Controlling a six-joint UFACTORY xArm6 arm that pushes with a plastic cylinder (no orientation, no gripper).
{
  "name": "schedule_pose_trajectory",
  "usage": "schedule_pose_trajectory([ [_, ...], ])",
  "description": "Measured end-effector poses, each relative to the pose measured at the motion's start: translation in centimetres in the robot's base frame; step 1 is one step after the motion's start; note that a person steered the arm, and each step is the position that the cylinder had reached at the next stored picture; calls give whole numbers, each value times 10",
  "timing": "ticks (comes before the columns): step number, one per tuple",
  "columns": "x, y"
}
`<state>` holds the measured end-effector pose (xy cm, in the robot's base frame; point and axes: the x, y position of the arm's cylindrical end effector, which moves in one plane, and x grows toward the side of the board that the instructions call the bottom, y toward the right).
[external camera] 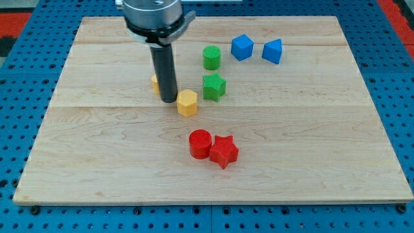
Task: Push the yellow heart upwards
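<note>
My tip rests on the board left of centre. A yellow block shows just left of the rod and is mostly hidden behind it; its shape cannot be made out. A yellow hexagon lies just right of my tip, close to it or touching it. My tip stands a little below the half-hidden yellow block, between the two yellow blocks.
A green star lies right of the hexagon, with a green cylinder above it. A blue cube and a blue triangle sit at the top right. A red cylinder and a red star touch below centre.
</note>
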<state>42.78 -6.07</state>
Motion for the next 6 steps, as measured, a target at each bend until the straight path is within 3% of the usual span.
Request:
schedule_pose_trajectory([
  [2,23,29],
  [3,20,0],
  [6,-83,-22],
])
